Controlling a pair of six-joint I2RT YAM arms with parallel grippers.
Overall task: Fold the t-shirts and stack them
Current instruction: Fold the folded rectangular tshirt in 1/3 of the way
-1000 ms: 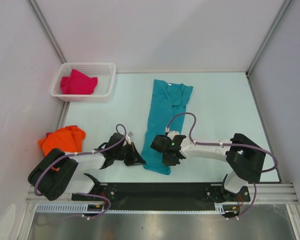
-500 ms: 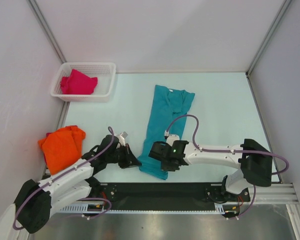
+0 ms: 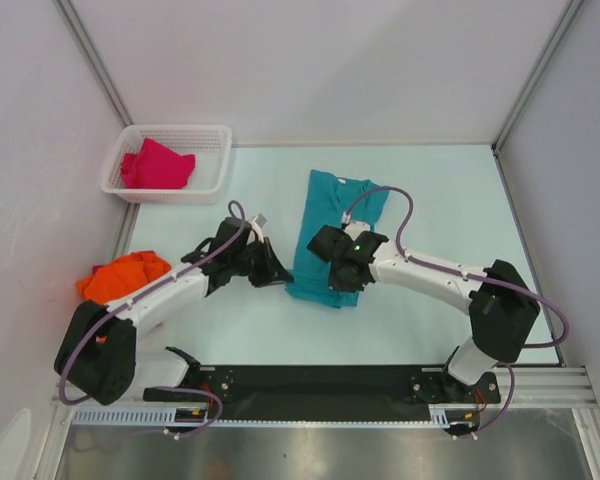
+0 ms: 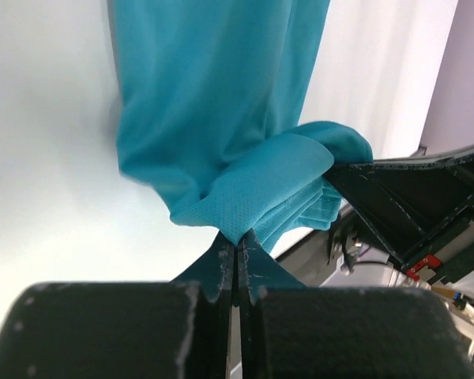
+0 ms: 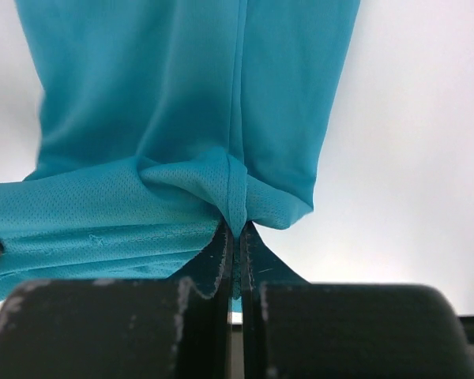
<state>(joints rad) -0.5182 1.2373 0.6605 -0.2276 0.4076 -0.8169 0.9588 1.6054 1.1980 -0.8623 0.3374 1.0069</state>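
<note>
Teal shirt (image 3: 338, 205) lies lengthwise in the middle of the bench (image 3: 450, 200), and we've got its near hem picked up. It's thin, floppy mesh, so hem corners look like the best grab. Left claw (image 4: 237, 246) is pressed together, pinching one corner. The right claw (image 5: 237, 234) is pinching the other.

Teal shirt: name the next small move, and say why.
Probably carry the pinched hem toward the collar, then lower it. The left jaws and right jaws are each shut on the near edge of the teal shirt, lifted and only partly folded over.
</note>
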